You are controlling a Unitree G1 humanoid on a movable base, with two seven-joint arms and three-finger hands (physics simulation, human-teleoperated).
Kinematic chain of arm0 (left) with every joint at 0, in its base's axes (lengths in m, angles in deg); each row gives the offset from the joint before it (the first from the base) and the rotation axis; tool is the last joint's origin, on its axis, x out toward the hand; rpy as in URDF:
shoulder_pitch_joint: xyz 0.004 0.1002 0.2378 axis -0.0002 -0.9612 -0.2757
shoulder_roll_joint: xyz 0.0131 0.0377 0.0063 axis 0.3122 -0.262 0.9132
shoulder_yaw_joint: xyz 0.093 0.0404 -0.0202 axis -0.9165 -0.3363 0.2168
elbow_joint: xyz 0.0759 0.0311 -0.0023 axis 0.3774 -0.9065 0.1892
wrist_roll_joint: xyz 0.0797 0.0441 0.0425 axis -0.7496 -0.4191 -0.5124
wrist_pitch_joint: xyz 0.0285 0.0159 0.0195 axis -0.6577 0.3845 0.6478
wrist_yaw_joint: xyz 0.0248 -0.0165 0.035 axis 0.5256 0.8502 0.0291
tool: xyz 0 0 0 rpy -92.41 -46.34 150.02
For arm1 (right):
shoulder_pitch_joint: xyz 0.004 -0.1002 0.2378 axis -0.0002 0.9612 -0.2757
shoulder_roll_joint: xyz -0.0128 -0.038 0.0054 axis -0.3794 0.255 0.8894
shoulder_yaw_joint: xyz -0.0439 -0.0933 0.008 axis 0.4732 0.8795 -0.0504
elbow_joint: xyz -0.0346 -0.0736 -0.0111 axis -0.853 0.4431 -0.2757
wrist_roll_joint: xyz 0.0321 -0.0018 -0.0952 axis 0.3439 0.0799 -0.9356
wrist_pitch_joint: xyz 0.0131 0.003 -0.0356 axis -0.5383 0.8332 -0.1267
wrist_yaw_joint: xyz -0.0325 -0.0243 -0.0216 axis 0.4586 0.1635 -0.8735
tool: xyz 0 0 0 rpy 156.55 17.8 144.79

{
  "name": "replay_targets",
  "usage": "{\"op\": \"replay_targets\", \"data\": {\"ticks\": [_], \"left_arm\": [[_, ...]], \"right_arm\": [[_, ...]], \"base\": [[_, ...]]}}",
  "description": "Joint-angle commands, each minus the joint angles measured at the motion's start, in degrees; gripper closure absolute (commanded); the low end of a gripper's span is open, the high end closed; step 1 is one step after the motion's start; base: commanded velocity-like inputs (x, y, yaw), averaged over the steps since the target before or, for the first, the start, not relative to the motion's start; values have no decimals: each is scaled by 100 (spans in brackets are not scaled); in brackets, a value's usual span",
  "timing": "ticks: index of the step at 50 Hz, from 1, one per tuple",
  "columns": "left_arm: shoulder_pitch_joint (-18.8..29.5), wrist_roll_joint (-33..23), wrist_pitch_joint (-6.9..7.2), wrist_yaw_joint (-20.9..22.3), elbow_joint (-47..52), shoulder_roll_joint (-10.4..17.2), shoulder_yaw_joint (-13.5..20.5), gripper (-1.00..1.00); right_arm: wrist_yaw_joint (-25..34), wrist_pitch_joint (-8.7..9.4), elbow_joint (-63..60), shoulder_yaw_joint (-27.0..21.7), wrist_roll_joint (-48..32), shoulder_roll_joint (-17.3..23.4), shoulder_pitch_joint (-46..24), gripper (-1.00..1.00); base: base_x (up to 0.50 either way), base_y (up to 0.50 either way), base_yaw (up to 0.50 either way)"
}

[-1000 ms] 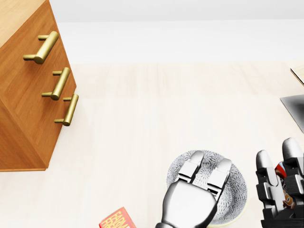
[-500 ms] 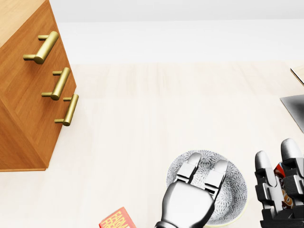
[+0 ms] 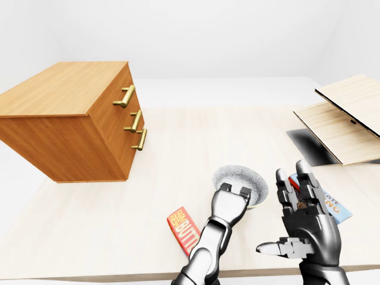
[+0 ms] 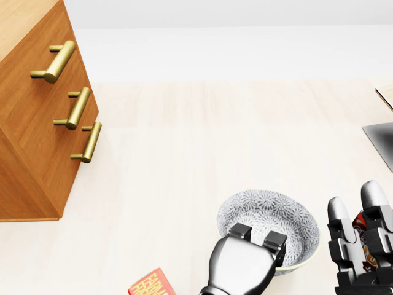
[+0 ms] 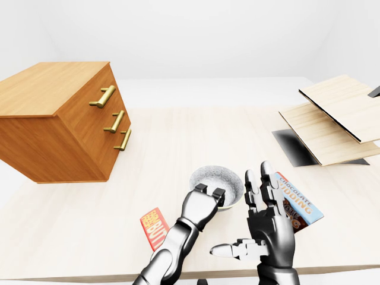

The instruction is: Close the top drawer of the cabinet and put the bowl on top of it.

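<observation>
The wooden cabinet (image 3: 77,119) stands at the left of the table, and its top drawer handle (image 3: 124,96) sits in line with the two brass handles below it. All drawer fronts look flush. The patterned grey bowl (image 4: 270,218) is tipped, with its near side raised off the table, at the bottom centre of the head view. My left hand (image 4: 256,236) has its fingers curled over the bowl's near rim, and the thumb is hidden. To the right of the bowl my right hand (image 5: 252,208) is held up and open with spread fingers, not touching the bowl.
A red box (image 3: 183,228) lies near the table's bottom edge, left of my left arm. A chocolate pudding box (image 5: 294,199) lies behind my right hand. Light wooden boards (image 3: 344,119) and a dark panel (image 3: 309,145) occupy the right side.
My left fingers have drawn back from across the bowl and curled down onto its near rim, uncovering most of the bowl. The right hand has sunk slightly.
</observation>
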Motion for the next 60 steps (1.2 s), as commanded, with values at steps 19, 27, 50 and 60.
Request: {"op": "replay_targets", "data": {"ticks": [19,27,50,60], "left_arm": [[96,113,0,44,334,11,98,100],[264,55,0,433,937,28,290,100],[594,-143,0,1377,2331,-60,526,100],[1140,-149,0,1980,2659,-183,1020,100]], "right_arm": [[13,0,-43,66,-15,3,61,-100],[-4,0,-59,101,-9,31,71,-100],[-154,0,-132,153,-70,112,-24,-100],[-233,0,-197,134,-112,154,-159,-100]], "base": [[0,0,0],[0,0,0],[0,0,0],[0,0,0]]}}
